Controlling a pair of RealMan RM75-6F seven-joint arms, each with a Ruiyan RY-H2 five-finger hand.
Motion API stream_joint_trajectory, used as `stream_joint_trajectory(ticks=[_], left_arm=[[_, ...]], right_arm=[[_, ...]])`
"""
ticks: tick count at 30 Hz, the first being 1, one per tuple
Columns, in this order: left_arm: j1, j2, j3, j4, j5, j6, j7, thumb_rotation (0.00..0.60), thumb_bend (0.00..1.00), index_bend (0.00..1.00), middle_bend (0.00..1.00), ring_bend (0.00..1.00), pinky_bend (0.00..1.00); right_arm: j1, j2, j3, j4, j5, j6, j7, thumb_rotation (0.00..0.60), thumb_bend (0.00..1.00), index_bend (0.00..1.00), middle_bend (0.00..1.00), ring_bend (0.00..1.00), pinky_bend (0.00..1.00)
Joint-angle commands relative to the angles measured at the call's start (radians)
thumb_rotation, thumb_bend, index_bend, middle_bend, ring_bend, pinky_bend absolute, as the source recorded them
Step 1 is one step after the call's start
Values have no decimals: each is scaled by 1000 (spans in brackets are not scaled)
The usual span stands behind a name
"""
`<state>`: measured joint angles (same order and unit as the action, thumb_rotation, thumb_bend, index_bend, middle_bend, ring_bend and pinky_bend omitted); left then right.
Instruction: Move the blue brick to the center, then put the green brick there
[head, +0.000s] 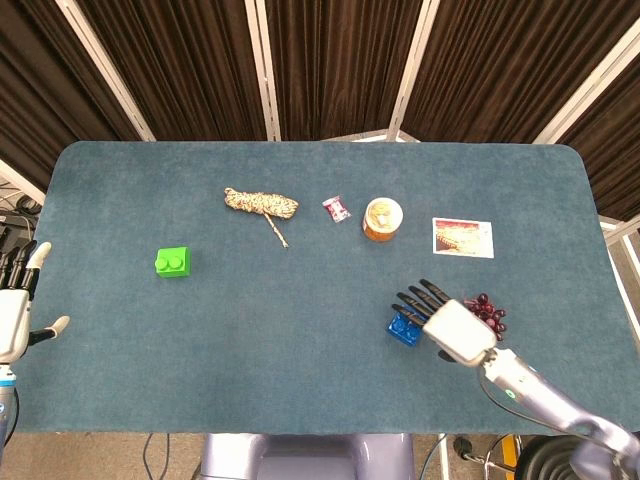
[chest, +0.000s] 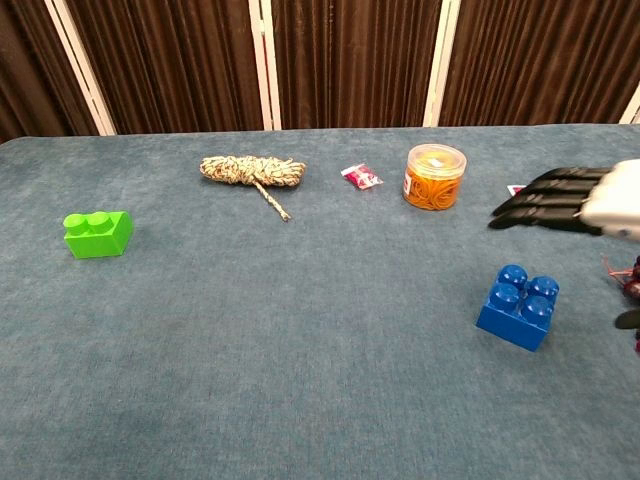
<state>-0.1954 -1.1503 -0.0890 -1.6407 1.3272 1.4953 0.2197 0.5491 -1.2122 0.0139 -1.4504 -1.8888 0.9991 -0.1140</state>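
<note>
The blue brick (head: 402, 330) (chest: 518, 307) sits right of the table's middle, partly covered in the head view by my right hand (head: 447, 322) (chest: 578, 201). That hand hovers above the brick with its dark fingers stretched out flat and apart, holding nothing. The green brick (head: 173, 262) (chest: 97, 233) rests far to the left. My left hand (head: 14, 310) stays at the table's left edge, fingers spread and empty; the chest view does not show it.
A coiled rope (head: 261, 205) (chest: 252, 171), a small red packet (head: 336, 209) (chest: 361, 176), an orange jar (head: 382, 219) (chest: 435, 176) and a picture card (head: 463, 238) lie along the far side. Dark red grapes (head: 488, 311) lie just right of the blue brick.
</note>
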Motion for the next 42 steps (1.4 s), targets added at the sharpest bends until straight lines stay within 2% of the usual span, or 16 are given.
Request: stream_joint_trajectory(ticks=[1,8,13,16,18,21,23,27,31,34,37,42], left_arm=[[-2,-6,-7,15,-13,-9,2,600,0,0,0,0,0],[-5,-13,-20,38,-41,-32,3,600,0,0,0,0,0],[-2,-14,-24,42,-42,-32,1,600,0,0,0,0,0],[0,-13,-25,41,-42,-34,0,600,0,0,0,0,0],[1,-13,-25,40,-41,-34,1,600,0,0,0,0,0],[2,-12,-24,38,-39,-35,2,600,0,0,0,0,0],[2,-12,-24,37,-40,-38,0,600,0,0,0,0,0],[2,-8,-28,32,-41,-42,-4,600,0,0,0,0,0],[3,-4,-31,25,-43,-46,-7,600,0,0,0,0,0],[2,0,-29,10,-42,-51,3,600,0,0,0,0,0],[-1,4,-30,-5,-44,-58,19,600,0,0,0,0,0],[-6,3,-38,-7,-69,-79,27,600,0,0,0,0,0]], right_arm=[[61,-34,-7,38,-34,-59,-13,600,0,39,58,0,0],[120,-80,-19,98,-46,-112,-31,600,0,60,81,0,6],[138,-108,-34,138,-37,-132,-40,600,0,101,159,13,103],[144,-126,-42,164,-42,-123,-46,600,31,178,276,104,198],[149,-140,-48,186,-47,-117,-54,600,100,260,373,197,293],[154,-156,-56,211,-53,-106,-52,600,253,435,534,357,446],[162,-166,-62,227,-73,-74,-39,600,308,466,570,394,471],[202,-180,-61,249,-138,21,-4,600,363,477,585,409,474],[275,-175,-39,228,-183,35,-4,600,378,477,585,408,474],[365,-177,-1,191,-204,-18,-24,600,397,477,585,408,474],[460,-199,40,173,-194,-119,-47,600,432,477,586,408,471],[579,-276,90,211,-144,-276,-86,600,491,477,585,408,471]])
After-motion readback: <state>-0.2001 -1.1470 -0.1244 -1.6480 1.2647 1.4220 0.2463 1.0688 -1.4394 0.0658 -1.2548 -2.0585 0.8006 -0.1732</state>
